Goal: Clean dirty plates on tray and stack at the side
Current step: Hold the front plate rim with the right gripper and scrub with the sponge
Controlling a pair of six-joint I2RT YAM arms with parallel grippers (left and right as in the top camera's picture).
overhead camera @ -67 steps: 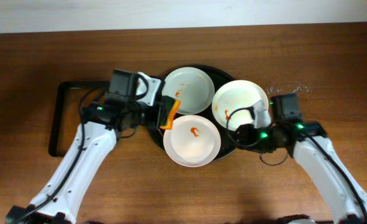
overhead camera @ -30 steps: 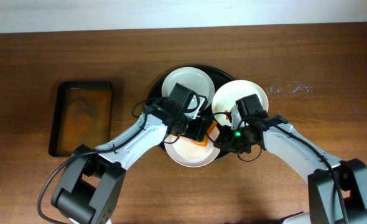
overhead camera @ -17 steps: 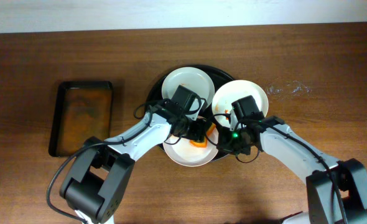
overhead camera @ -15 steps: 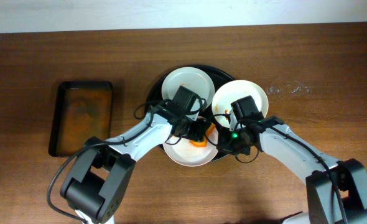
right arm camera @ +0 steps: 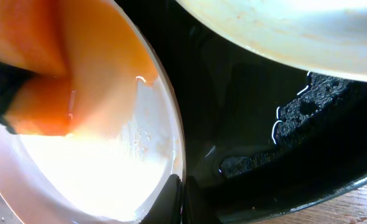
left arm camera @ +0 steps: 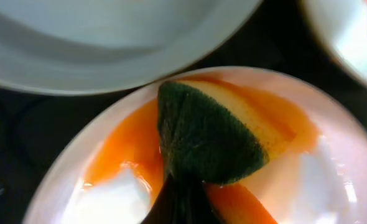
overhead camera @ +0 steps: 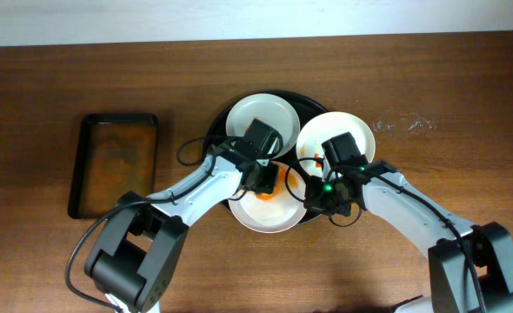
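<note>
Left fingers (left arm camera: pixel 174 202) grip sponge (left arm camera: pixel 208 137) pressed on lower plate (overhead camera: pixel 265 215), frame centre; right fingers (right arm camera: pixel 163 200) pinch its right rim.

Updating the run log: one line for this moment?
left gripper: sponge on front plate | right gripper: pinching its rim | sauce: smeared

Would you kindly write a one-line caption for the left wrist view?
Left gripper presses a green-backed sponge onto the sauce-smeared white plate on the black tray.

Three plates (overhead camera: pixel 261 117) fill the tray (overhead camera: pixel 302 103), leaving narrow gaps. The table (overhead camera: pixel 465 104) lies open rightward; a rectangular tray (overhead camera: pixel 113 165) blocks the left.
</note>
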